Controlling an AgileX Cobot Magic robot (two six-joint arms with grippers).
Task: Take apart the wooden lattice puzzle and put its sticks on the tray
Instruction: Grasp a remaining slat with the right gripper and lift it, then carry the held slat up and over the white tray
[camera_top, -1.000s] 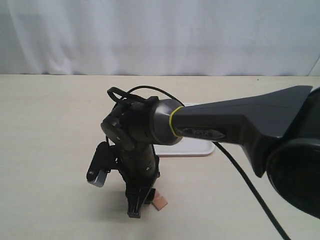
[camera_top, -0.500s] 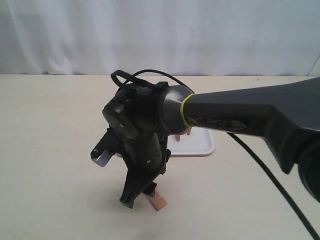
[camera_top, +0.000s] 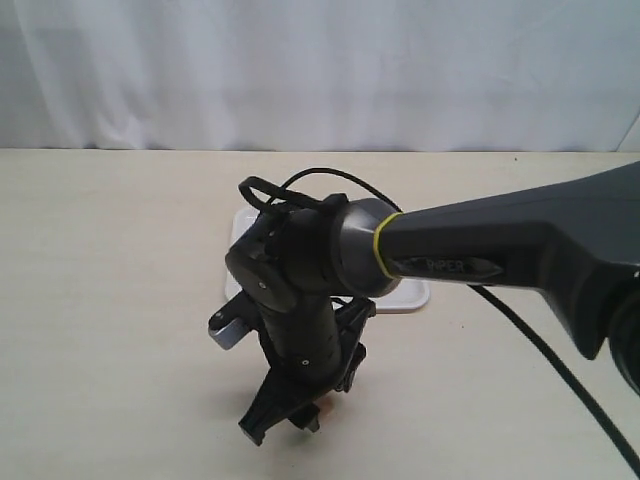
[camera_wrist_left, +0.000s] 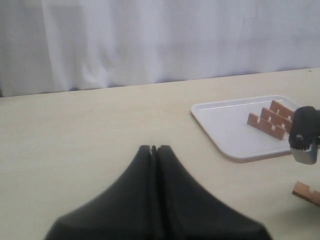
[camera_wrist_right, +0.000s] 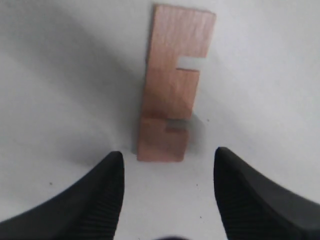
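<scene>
Right gripper (camera_wrist_right: 169, 167): jaws wide, empty, over one stick (camera_wrist_right: 172, 100). Stick: flat, reddish-brown, two square notches along one edge, lying on the table (camera_wrist_right: 60, 75) well short of its far edge. Left gripper (camera_wrist_left: 154, 150): closed, empty. Tray (camera_wrist_left: 225, 125): holds notched sticks (camera_wrist_left: 272, 120) on edge.

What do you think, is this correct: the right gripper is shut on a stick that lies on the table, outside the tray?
No. The right gripper is open, not shut on the stick: the right wrist view shows its fingers apart, the stick untouched. It lies on the table, outside the tray.
</scene>
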